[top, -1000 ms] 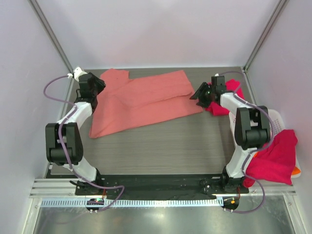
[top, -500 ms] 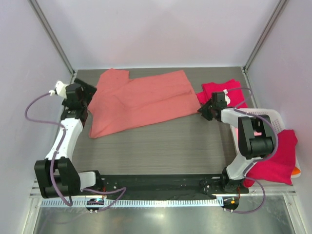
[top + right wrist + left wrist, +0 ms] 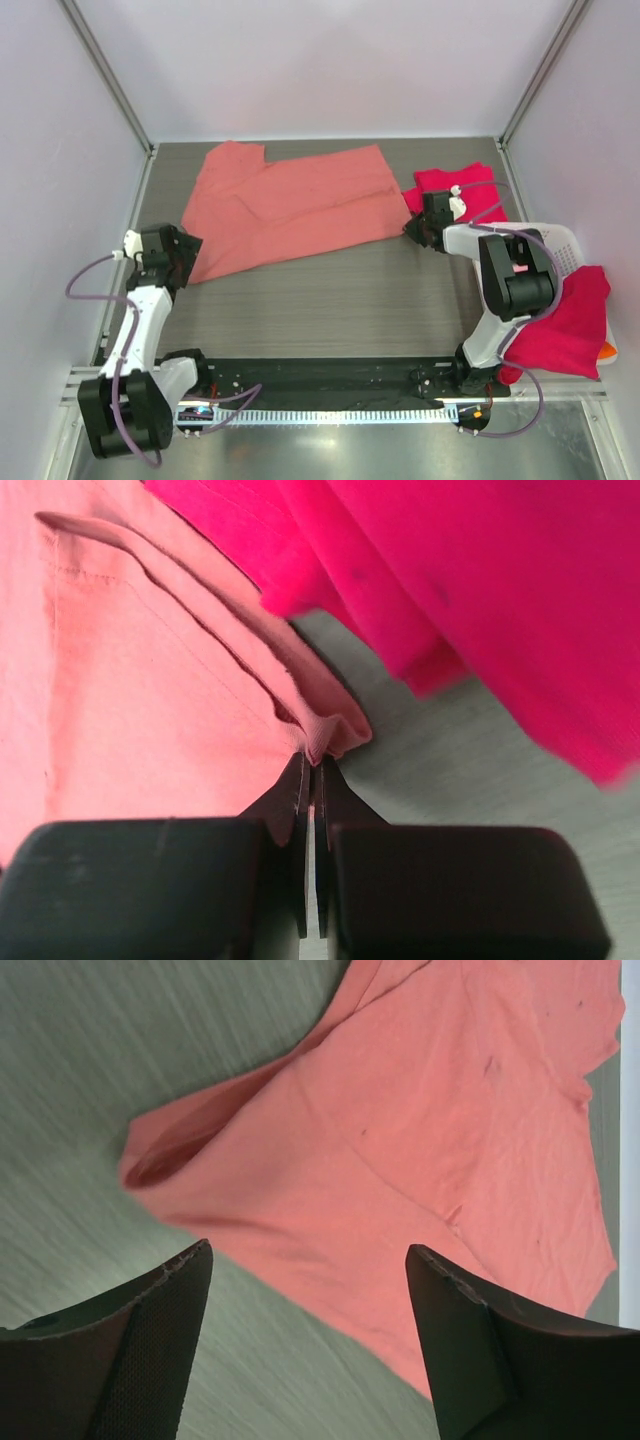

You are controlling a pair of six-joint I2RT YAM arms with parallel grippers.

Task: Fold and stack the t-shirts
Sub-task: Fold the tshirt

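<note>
A salmon-pink t-shirt (image 3: 290, 205) lies spread across the back of the table. My right gripper (image 3: 415, 228) is low at its right corner, shut on a pinched fold of the salmon hem (image 3: 325, 730), as the right wrist view shows (image 3: 312, 765). A crimson-red t-shirt (image 3: 455, 190) lies folded just behind that gripper, touching the salmon one (image 3: 150, 680). My left gripper (image 3: 183, 255) hovers by the shirt's near-left corner (image 3: 160, 1160), open (image 3: 310, 1250), with nothing between its fingers.
A white lattice basket (image 3: 560, 245) stands at the right edge with another crimson-red shirt (image 3: 565, 325) draped over it and a bit of orange cloth (image 3: 607, 350) under that. Enclosure walls rise at the left, back and right.
My left arm has pulled back from the back-left corner to the shirt's near-left corner, open. My right gripper has dropped to the shirt's right corner and shut on the hem.
</note>
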